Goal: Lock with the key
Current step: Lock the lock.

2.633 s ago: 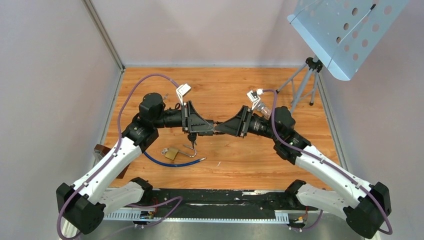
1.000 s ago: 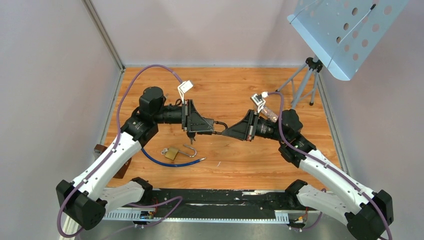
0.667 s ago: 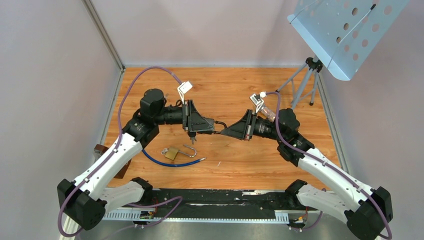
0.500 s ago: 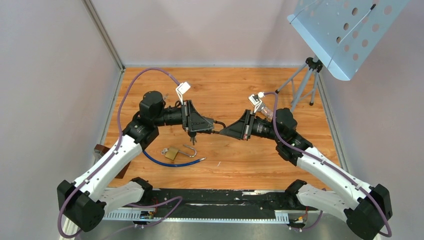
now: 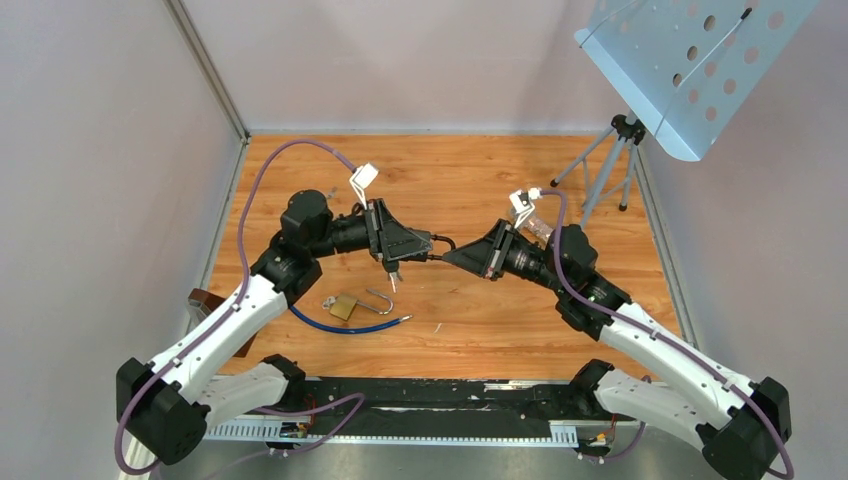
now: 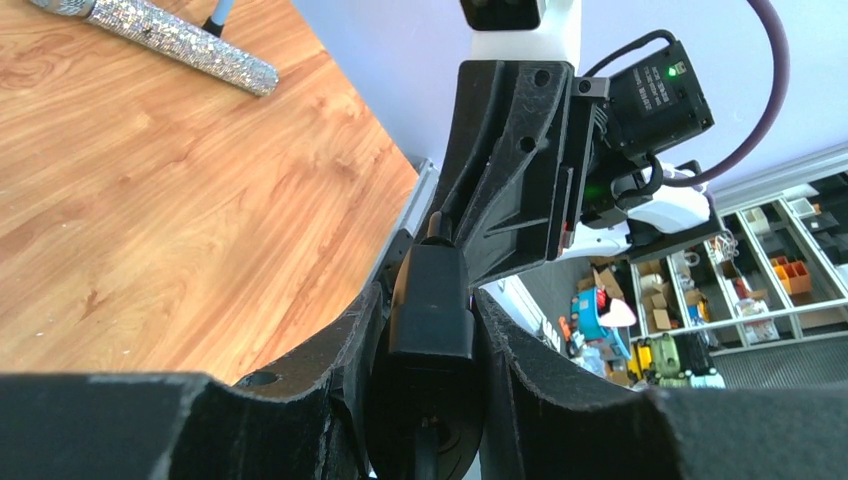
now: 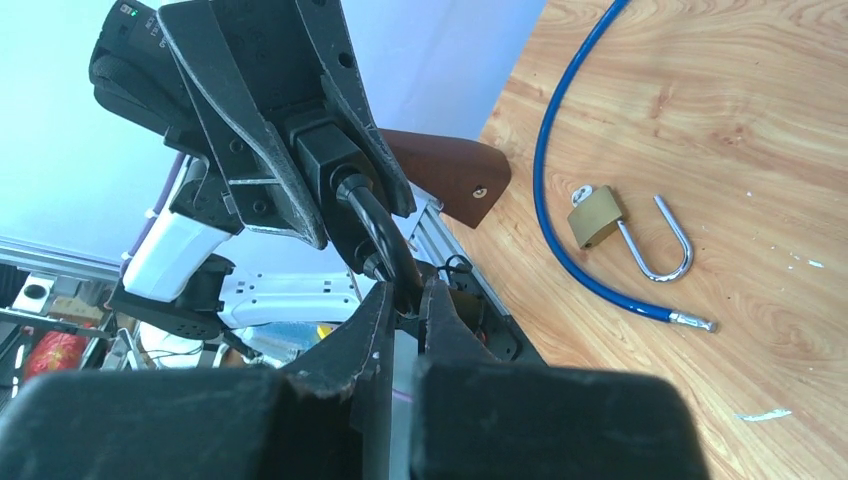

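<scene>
My left gripper (image 5: 425, 245) is shut on a black lock body (image 6: 432, 305), held in the air over the middle of the table. A black curved shackle (image 7: 380, 235) comes out of that body. The right gripper (image 7: 407, 292) is shut on the shackle's far end, so the two grippers meet tip to tip (image 5: 447, 257). What looks like a small key (image 5: 391, 277) hangs under the left gripper. It is too small to tell how it sits in the lock.
A brass padlock (image 5: 343, 306) with an open silver shackle lies on the wooden table (image 5: 520, 320) beside a blue cable (image 5: 340, 327). A brown wooden block (image 5: 205, 300) sits at the left edge. A tripod stand (image 5: 610, 165) with a perforated plate stands at the back right.
The left wrist has rolled and tilted, so the hanging key has swung down to the right. The right gripper has followed, now shut on the shackle. The left grip has not changed.
</scene>
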